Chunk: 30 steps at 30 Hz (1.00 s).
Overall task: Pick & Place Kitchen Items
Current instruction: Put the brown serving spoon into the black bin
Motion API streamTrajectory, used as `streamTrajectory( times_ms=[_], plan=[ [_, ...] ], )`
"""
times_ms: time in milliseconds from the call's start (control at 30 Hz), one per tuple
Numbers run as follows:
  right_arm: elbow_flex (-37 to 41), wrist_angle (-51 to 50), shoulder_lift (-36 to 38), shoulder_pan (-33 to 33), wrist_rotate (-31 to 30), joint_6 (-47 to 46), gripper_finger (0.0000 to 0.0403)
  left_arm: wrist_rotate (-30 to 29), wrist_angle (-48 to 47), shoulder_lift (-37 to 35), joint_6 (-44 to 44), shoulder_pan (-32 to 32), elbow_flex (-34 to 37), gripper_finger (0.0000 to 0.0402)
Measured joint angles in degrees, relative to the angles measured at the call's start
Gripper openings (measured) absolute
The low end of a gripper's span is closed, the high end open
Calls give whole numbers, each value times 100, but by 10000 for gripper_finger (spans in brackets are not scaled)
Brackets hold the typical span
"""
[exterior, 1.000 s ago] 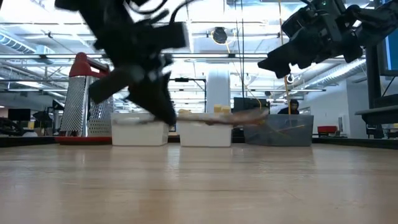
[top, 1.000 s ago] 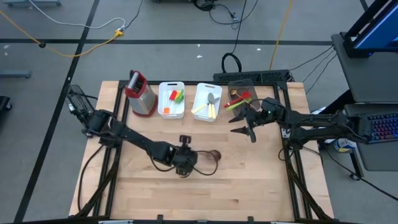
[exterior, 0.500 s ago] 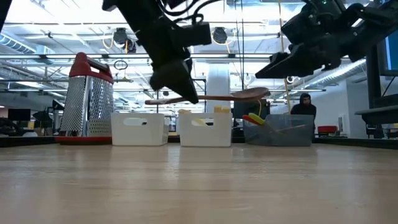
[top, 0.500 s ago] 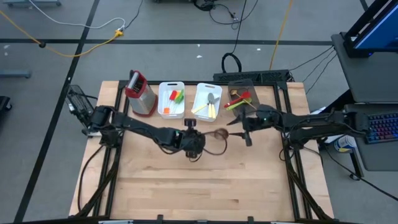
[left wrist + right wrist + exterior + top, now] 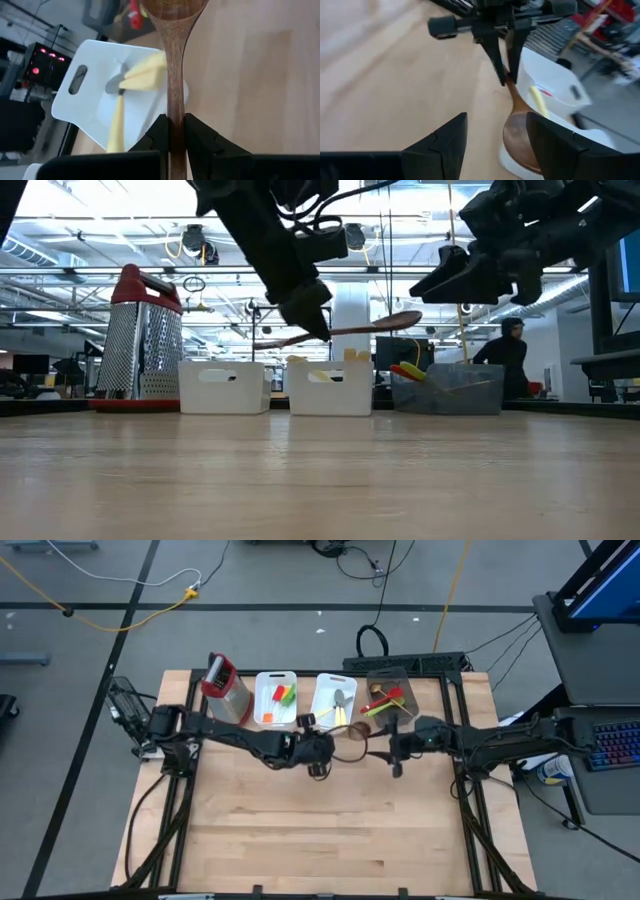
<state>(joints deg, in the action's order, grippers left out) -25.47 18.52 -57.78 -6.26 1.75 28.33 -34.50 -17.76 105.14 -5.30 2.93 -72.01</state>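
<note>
The left arm reaches from the left edge of the worktop across toward the centre, stretched nearly flat, its left hand (image 5: 318,748) raised above the surface on the far half. Its fingers (image 5: 161,131) are clamped tight on the shaft of the brown wooden spoon (image 5: 345,331), which juts out rightward, roughly level. The right arm comes in from the right, also extended low, its right hand (image 5: 394,748) facing the left one just beside it, fingers (image 5: 445,137) half open and gripping nothing.

High cam straight down over whole table (image 5: 300,850); low cam table-level facing room; wrist cams close-in (both share wooden spoon (image 5: 172,60)).
</note>
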Motion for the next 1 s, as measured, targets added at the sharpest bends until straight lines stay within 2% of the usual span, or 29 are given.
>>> streamTrajectory(
  times_ms=[67,133,267,367,500,600,733,933,1000],
  plan=[
    [0,0,0,94,-305,251,196,6,193,0,178,-119,0,31],
    [0,-2,0,194,-364,559,196,58,428,0,387,-251,0,31],
    [0,45,-2,317,-398,794,196,834,870,-4,650,-574,0,31],
    [0,-1,-2,380,-762,798,196,1473,1118,-7,991,-838,-2,31],
    [0,-11,-2,391,-1150,785,196,1964,1418,-7,1329,-1140,-2,32],
    [0,43,-2,371,-1251,238,196,2275,1754,-7,1493,-1292,-2,32],
    [0,106,-2,361,-1310,-1265,196,2441,2490,-7,1481,-1415,-2,32],
    [0,528,-176,361,-2269,-2799,196,2989,3619,-8,1629,-1461,-9,33],
    [0,824,-300,358,-2283,-2989,196,3003,3792,-7,1794,-1431,-9,33]
  ],
)
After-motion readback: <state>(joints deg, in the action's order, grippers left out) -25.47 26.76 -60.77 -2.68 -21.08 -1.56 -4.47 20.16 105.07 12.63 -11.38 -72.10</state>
